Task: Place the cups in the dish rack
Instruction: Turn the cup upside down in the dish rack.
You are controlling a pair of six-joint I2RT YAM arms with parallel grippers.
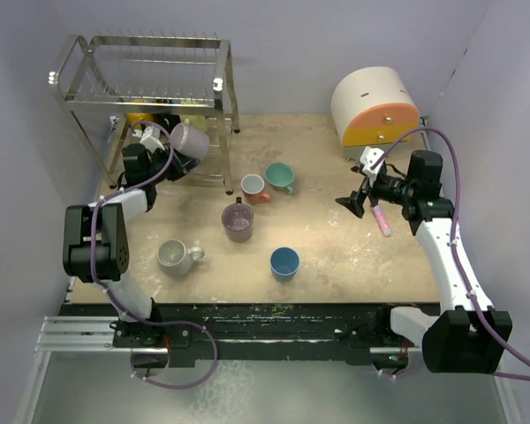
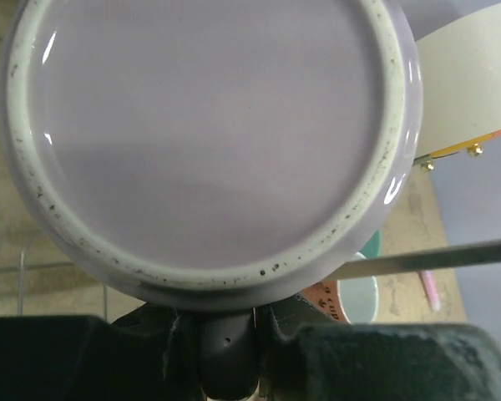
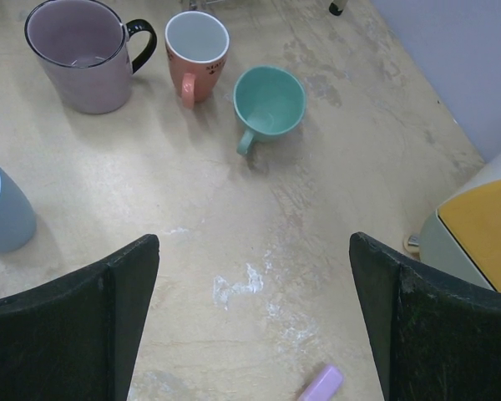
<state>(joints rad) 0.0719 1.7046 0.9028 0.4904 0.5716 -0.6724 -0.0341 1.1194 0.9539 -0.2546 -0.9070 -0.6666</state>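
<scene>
Beside dish rack (image 1: 141,79), overhead view: loading step in hand, judging by left gripper (image 1: 170,146) clenched on lavender mug (image 1: 187,137), tipped on its side just off rack's lower tier at right front corner. Yellow mug (image 1: 140,113) already inside lower tier; something dark next to it, too small to tell. Right of rack or in front of it: salmon mug (image 1: 253,186), teal mug (image 1: 280,177), purple mug (image 1: 238,222), pale mug (image 1: 174,256), blue mug (image 1: 284,262), all on table (image 1: 336,256), not yet loaded. Far right of rack: right gripper (image 1: 358,201) released, jaws wide, nothing held, near pink stick (image 1: 384,219) and drawer box (image 1: 375,108). Left wrist view: filled by lavender mug's base; grip point hidden under mug, fingers (image 2: 227,359) cut off at bottom edge; rack bar (image 2: 426,261) crossing at right. Right wrist view: spread pads (image 3: 83,317) over table, purple, salmon, teal mugs toward rack, blue mug cut by left edge. Next, probably: ease lavender mug through rack's opening into lower tier, clear of yellow mug, then let go; calls for careful tilt, tight gap.
</scene>
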